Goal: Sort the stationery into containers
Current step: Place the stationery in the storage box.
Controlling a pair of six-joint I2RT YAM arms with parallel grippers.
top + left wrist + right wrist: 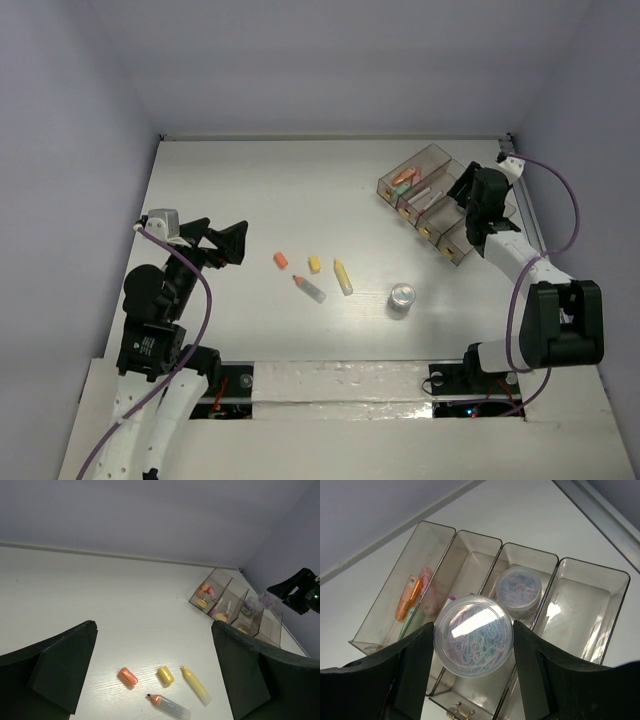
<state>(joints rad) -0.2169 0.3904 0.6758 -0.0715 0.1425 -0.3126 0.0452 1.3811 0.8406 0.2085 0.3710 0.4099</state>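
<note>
1. The right gripper (474, 630) is partly open and clamps a round clear tin (470, 647) of paper clips between its two fingers.
2. It holds the tin above the bins (438, 525), over the second and third from the left in the wrist view.
3. The first bin holds orange, pink and green markers (409, 599); the third holds a second tin (520, 587).
4. The left gripper (225, 243) hovers over the table (250, 180), jaws wide apart and holding nothing.
5. Loose on the table lie an orange cap (281, 260), a yellow cap (314, 264), a yellow marker (343, 277) and an orange-tipped marker (309, 288).
6. A third tin (402, 298) stands to their right.
</note>
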